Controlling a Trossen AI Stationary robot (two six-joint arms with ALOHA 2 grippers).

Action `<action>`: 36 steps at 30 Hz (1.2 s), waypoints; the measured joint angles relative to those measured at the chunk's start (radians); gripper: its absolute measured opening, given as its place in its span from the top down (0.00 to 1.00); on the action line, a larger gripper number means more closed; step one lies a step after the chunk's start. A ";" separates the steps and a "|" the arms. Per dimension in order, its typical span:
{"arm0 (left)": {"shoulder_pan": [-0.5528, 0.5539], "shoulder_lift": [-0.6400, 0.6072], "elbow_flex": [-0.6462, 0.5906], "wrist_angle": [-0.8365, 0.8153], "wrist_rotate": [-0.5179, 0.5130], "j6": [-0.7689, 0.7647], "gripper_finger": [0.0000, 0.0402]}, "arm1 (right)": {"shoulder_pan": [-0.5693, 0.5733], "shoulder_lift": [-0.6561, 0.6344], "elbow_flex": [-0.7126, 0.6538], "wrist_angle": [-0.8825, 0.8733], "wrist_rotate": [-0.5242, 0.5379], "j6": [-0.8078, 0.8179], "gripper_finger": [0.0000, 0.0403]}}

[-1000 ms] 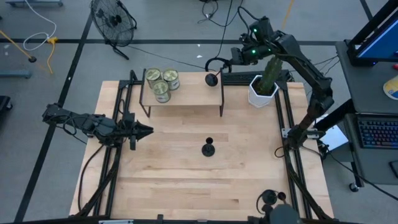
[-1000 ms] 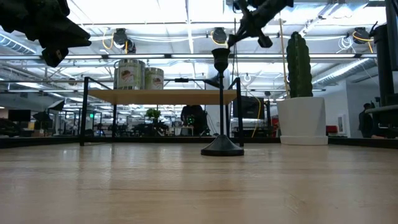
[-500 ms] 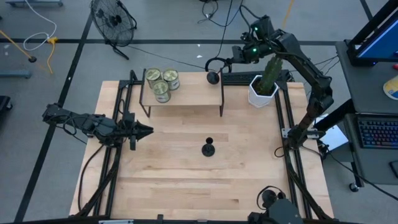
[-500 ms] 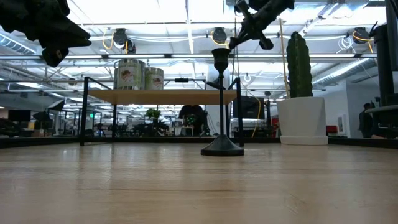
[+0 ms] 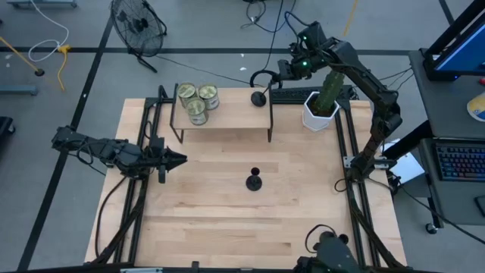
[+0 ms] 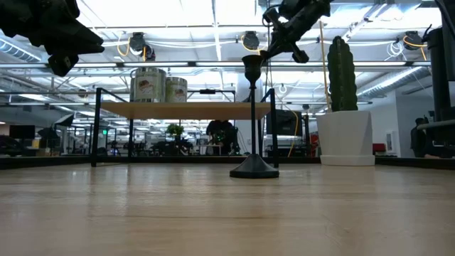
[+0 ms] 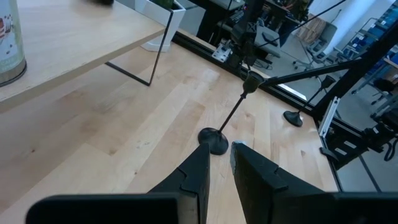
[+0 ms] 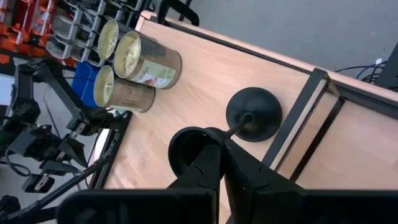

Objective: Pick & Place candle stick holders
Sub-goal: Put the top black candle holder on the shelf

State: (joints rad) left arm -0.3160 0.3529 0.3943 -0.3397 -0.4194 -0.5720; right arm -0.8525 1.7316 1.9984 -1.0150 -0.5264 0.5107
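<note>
One black candle stick holder [image 5: 258,98] stands on its round base at the right end of the wooden shelf [image 5: 227,114]. It also shows in the right wrist view [image 8: 253,114]. My right gripper [image 8: 222,149] is shut at its cup top, above the shelf [image 6: 274,46]. A second holder [image 5: 254,182] stands on its base mid-table [image 6: 252,167]. It also shows in the left wrist view [image 7: 214,138]. My left gripper [image 5: 180,159] waits at the table's left, its fingers a narrow gap apart and empty [image 7: 219,149]. A third holder stands near the table's near right corner. My right gripper comes at the holder from above, slanting from the far right. Its fingers [image 8: 208,165] close at the cup top [image 8: 186,146], where the thin stem [image 8: 233,124] meets it. Whether they pinch the rim or the stem is hidden by the fingers. The base [image 8: 255,115] rests on the shelf.
Three greenish jars [image 5: 197,101] stand at the shelf's left end. A white pot with a cactus [image 5: 322,106] stands at the far right of the table. Black rails run along both table sides. A dark shape [image 5: 326,246] shows at the near edge.
My right gripper has shifted slightly toward the table's left and far edge above the shelf. The holder's base has stayed in place on the shelf. The dark shape at the near edge has moved a little to the left.
</note>
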 joint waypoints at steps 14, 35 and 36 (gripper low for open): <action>0.000 0.000 0.000 0.000 0.000 -0.009 0.82 | -0.003 0.011 0.001 0.002 0.023 -0.023 1.00; 0.000 0.000 0.000 0.000 0.000 -0.002 0.82 | -0.004 0.012 0.001 0.040 0.031 0.000 0.95; 0.000 0.000 0.000 0.000 0.000 -0.002 0.82 | -0.004 0.012 0.001 0.043 0.030 0.000 0.94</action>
State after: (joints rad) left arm -0.3161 0.3527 0.3943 -0.3393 -0.4198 -0.5735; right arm -0.8570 1.7439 1.9991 -0.9719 -0.4961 0.5106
